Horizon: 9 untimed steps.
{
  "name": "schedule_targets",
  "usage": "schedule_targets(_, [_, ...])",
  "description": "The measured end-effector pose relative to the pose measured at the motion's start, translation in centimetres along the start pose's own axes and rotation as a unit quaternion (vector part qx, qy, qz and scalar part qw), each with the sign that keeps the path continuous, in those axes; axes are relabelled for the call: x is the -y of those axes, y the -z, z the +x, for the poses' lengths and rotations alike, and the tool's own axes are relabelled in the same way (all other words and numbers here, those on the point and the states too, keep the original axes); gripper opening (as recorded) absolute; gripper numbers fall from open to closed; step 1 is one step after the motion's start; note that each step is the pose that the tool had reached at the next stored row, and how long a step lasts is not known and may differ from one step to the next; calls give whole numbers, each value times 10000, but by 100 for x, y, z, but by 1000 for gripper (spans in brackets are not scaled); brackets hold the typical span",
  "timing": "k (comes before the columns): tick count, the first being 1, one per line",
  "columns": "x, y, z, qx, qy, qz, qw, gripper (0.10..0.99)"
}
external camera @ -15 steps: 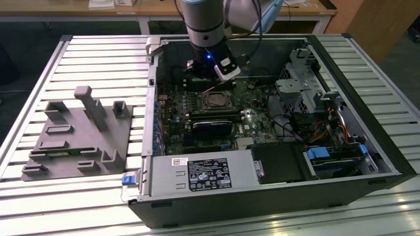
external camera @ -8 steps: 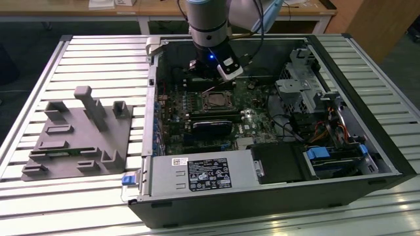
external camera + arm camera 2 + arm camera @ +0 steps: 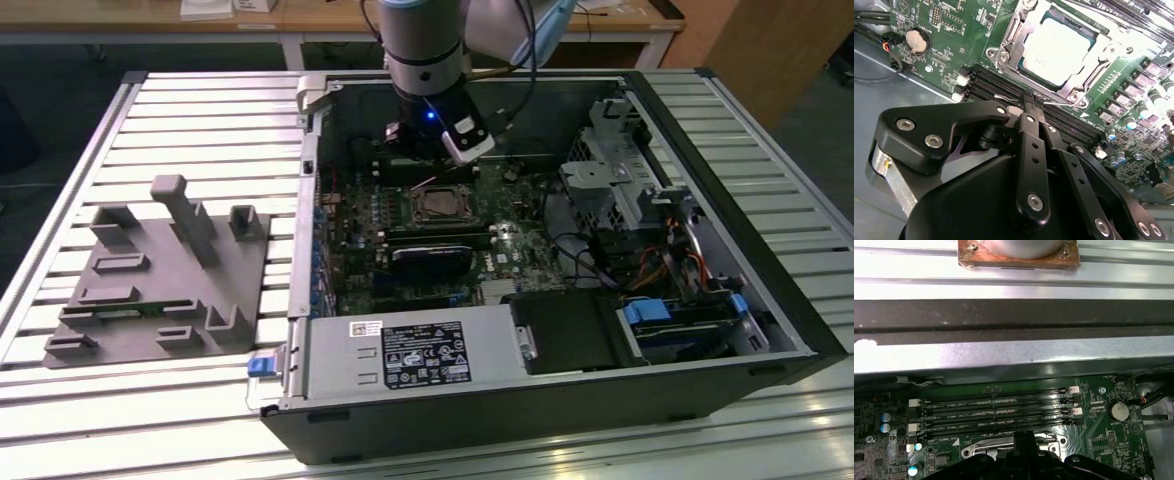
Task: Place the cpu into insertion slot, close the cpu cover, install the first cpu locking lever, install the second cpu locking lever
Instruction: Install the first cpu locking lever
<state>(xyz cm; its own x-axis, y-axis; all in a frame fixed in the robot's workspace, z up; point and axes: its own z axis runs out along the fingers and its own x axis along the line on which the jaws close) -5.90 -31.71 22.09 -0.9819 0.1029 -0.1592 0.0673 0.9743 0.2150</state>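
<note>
Gripper (image 3: 1034, 102) stands low inside the open computer case (image 3: 767, 300), over the green motherboard (image 3: 939, 30). We note its fingers (image 3: 1027, 130) drawn together, their tips touching a thin silvery locking lever (image 3: 1006, 97) just beside the long black memory slots (image 3: 989, 82). They do not pinch it, at most they press it. The cpu (image 3: 1059, 47) sits in the insertion slot (image 3: 418, 207), near the tips. The cpu cover (image 3: 1013, 30) lies down around it.

The exterior view looks down from high over the open computer case (image 3: 561, 395) on the desk (image 3: 147, 410), while both wrist views hang close above its motherboard (image 3: 946, 22), sharing the memory slots (image 3: 999, 412) beside the insertion slot (image 3: 1079, 94).
</note>
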Motion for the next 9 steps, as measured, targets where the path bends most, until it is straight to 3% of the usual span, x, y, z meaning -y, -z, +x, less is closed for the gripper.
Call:
schedule_targets(5, [8,-29,15,177,38,-19,9998,106])
schedule_targets(9, [16,-58,29,293,61,-31,9995,106])
